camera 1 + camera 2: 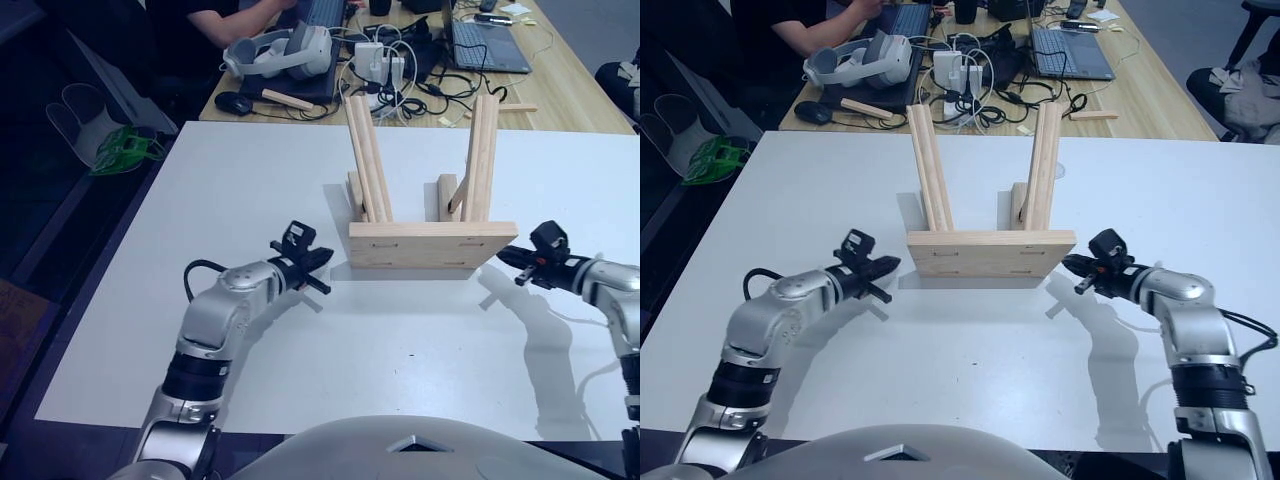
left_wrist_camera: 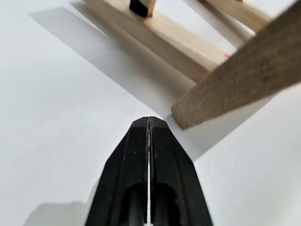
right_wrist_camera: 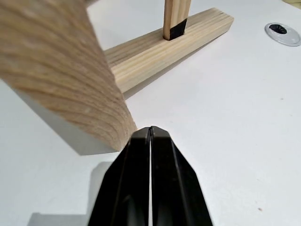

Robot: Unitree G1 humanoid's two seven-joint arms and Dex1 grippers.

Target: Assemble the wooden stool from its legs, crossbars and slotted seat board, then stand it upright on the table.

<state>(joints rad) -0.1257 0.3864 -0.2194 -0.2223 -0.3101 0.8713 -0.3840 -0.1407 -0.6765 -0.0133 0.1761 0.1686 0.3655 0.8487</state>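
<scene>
the wooden stool [image 1: 432,243] is lying on its side at the middle of the white table [image 1: 400,350]. its seat board [image 1: 990,252] is standing on edge toward the near side, and its legs [image 1: 368,160] are pointing far. short crossbars [image 1: 447,195] are joining the legs just behind the board. the left gripper [image 1: 326,257] is hovering just beside the board's left end, fingers pressed together and holding nothing. the right gripper [image 1: 504,252] is sitting just beside the board's right end, fingers likewise closed and empty. a cluttered desk [image 1: 560,80] is standing beyond the table.

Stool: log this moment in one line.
stool: on side; left gripper: shut, left of stool; right gripper: shut, right of stool
</scene>
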